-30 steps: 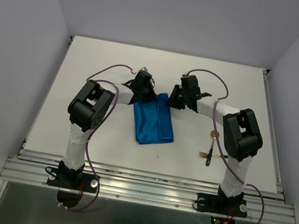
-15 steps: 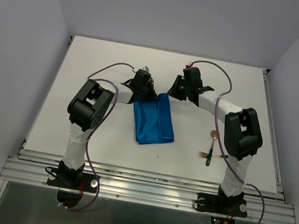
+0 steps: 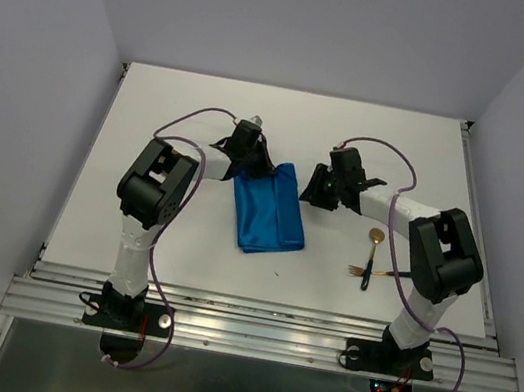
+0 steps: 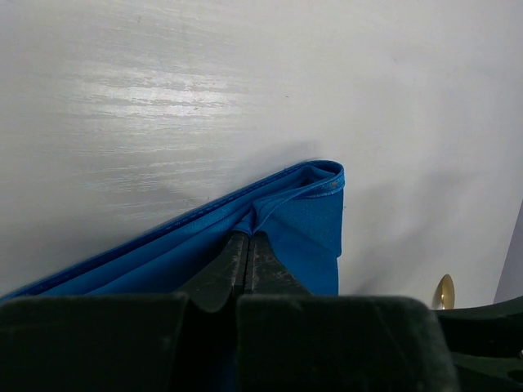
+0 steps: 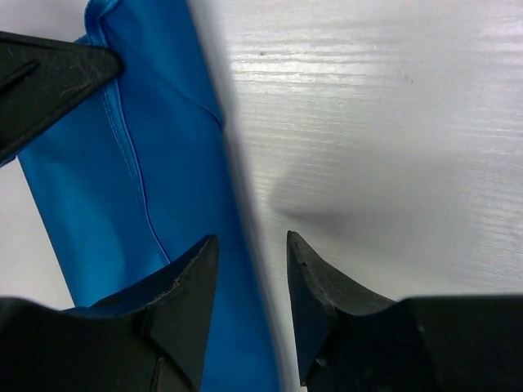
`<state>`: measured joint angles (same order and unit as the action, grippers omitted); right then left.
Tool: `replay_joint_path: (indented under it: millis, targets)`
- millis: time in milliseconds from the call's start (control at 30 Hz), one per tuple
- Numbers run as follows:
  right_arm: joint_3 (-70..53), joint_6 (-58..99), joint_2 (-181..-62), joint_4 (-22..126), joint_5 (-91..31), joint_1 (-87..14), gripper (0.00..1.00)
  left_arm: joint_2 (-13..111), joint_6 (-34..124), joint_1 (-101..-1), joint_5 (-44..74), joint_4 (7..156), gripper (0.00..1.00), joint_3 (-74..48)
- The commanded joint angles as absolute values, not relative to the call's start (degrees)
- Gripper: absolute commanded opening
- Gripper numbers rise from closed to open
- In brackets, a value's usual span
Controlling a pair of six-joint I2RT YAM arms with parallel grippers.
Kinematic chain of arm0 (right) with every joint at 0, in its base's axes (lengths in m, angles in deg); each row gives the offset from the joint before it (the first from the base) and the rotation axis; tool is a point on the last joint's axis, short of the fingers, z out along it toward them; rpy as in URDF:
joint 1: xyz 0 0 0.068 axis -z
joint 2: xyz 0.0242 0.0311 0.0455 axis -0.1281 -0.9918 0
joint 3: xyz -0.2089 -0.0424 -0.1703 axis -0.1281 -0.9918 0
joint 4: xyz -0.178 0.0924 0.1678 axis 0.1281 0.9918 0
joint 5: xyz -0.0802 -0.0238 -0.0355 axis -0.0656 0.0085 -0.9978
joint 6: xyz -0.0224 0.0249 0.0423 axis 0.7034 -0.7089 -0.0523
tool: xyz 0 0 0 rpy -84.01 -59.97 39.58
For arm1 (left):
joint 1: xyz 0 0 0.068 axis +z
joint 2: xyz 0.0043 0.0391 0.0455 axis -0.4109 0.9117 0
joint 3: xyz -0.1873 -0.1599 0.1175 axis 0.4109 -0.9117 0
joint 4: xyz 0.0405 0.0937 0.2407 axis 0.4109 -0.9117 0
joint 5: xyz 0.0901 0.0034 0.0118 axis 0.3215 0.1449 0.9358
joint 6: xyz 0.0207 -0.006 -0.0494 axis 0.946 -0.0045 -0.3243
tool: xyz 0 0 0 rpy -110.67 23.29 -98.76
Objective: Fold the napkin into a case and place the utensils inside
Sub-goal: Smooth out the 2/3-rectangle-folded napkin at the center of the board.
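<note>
Your right gripper (image 3: 312,191) has swung away from the napkin's (image 3: 270,210) far right corner. Its jaws now stand partly apart and empty, just beside the cloth's right edge. Your left gripper (image 4: 248,238) stays pinched tight on the napkin's far edge. The napkin lies folded in a broad rectangle on the table (image 3: 165,230), with the spoon (image 3: 375,235) and fork (image 3: 362,272) well to its right. Expect light, limp cloth that slides and unfolds easily, so take it by the hemmed corners. The cutlery looks thin, stiff and slick: grip it mid-handle.
</note>
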<state>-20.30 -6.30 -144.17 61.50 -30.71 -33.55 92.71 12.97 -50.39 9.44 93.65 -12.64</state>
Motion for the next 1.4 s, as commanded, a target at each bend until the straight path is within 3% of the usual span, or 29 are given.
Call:
replay_joint_path:
  millis: [0,300,433,1033,1200,1367]
  targets:
    - [-21.6,-6.4,-143.1,57.7,-27.1,-33.3,0.45,89.8,15.8,-49.5,9.2,92.3,0.00,-12.1]
    - [-24.0,-11.4,-148.2,48.1,-16.5,-31.4,0.46,90.1,17.1,-48.8,7.3,92.8,0.00,-12.1]
    - [-24.3,-13.1,-150.8,44.7,-14.4,-30.8,0.53,89.3,17.9,-48.8,6.7,92.9,0.00,-12.4]
    - [-26.5,-27.1,-159.1,28.6,-4.2,-26.5,0.47,89.3,19.8,-48.8,4.9,93.6,0.00,-12.8]
    - [-25.1,-28.9,-160.4,26.6,-5.3,-26.0,0.55,89.2,20.2,-48.7,4.2,93.5,0.00,-12.6]
    - [-22.8,-27.7,-159.4,29.3,-10.0,-24.9,0.56,88.5,20.8,-48.3,2.7,93.8,0.00,-12.7]
